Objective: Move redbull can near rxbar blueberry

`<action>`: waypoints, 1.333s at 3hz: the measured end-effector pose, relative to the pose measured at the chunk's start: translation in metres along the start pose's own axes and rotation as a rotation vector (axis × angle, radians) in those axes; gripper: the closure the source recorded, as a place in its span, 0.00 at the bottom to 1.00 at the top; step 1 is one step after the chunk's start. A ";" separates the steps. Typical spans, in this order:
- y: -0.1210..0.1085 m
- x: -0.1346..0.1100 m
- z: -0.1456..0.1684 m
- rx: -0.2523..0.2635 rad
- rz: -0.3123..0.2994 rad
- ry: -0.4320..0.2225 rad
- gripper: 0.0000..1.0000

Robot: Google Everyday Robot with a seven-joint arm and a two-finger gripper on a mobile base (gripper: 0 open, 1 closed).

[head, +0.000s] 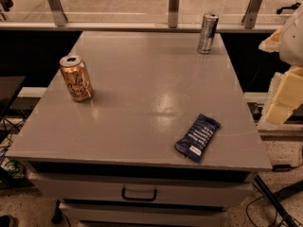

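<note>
The redbull can, slim and silver-and-blue, stands upright at the far right corner of the grey table. The rxbar blueberry, a flat dark blue wrapper with white lettering, lies near the front right edge of the table. My gripper is at the right edge of the view, beside and off the table, pale and blurred. It is well apart from both the can and the bar and holds nothing that I can see.
A shorter, wider gold can stands upright on the left side of the table. A drawer with a dark handle is below the front edge. A railing with metal posts runs behind the table.
</note>
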State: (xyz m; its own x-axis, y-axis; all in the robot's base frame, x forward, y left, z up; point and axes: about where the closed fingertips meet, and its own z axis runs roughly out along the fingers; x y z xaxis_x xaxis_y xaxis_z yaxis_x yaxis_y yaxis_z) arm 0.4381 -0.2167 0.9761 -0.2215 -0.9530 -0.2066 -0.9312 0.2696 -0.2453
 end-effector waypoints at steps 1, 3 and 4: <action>0.000 0.000 0.000 0.000 0.000 0.000 0.00; -0.065 -0.027 0.010 0.055 0.057 -0.091 0.00; -0.118 -0.038 0.024 0.091 0.136 -0.146 0.00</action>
State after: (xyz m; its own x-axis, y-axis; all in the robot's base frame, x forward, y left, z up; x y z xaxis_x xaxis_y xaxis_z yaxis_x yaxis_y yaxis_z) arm 0.5631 -0.2087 0.9904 -0.2924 -0.8787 -0.3773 -0.8642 0.4117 -0.2892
